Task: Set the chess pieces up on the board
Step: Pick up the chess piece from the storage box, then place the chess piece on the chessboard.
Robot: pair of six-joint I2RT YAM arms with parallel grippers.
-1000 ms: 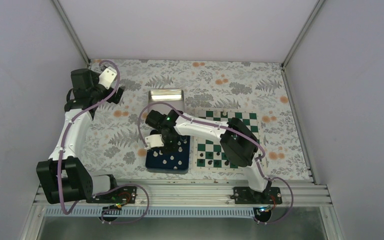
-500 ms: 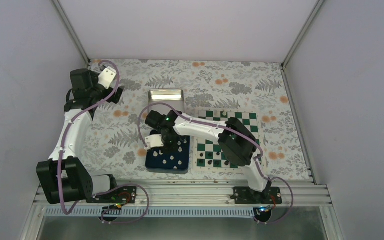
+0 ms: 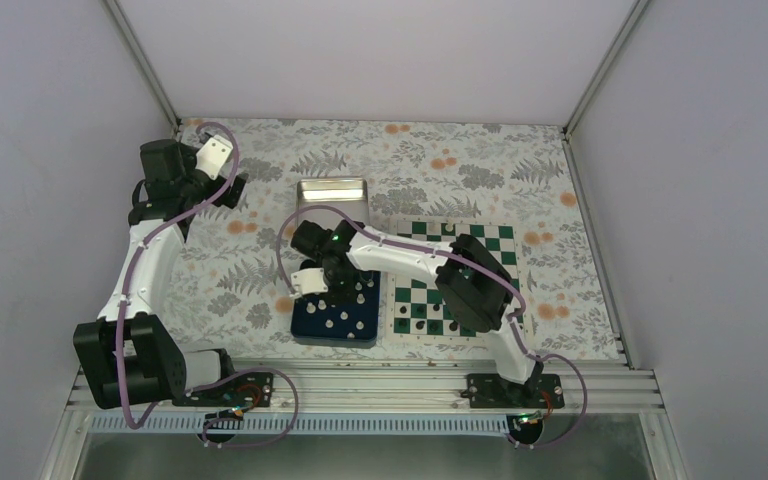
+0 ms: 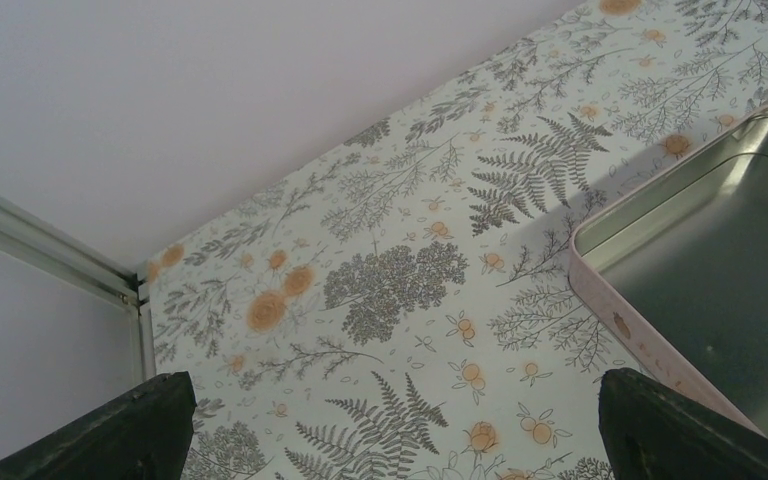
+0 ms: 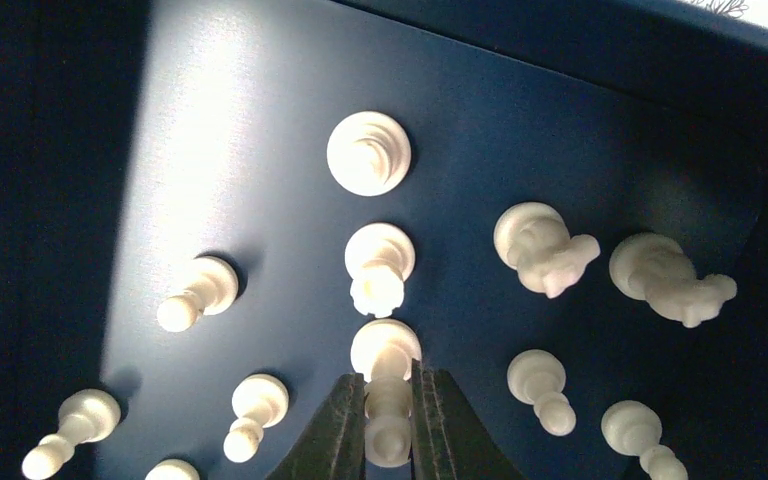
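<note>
Right gripper (image 5: 388,390) is closed on one piece (image 5: 385,345) of eleven white pieces (image 5: 368,152) counted in the single blue tray (image 5: 210,150); left gripper (image 4: 395,390) is wide open near one tin (image 4: 720,250).

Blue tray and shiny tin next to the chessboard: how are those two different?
The blue tray is dark and matte; the tin is shiny metal. The blue tray holds white chess pieces, while the tin looks empty. The right gripper is down in the blue tray, closed on one chess piece; nothing reaches into the tin. Both are shallow, squarish and sit on the flowery cloth left of the board.
</note>
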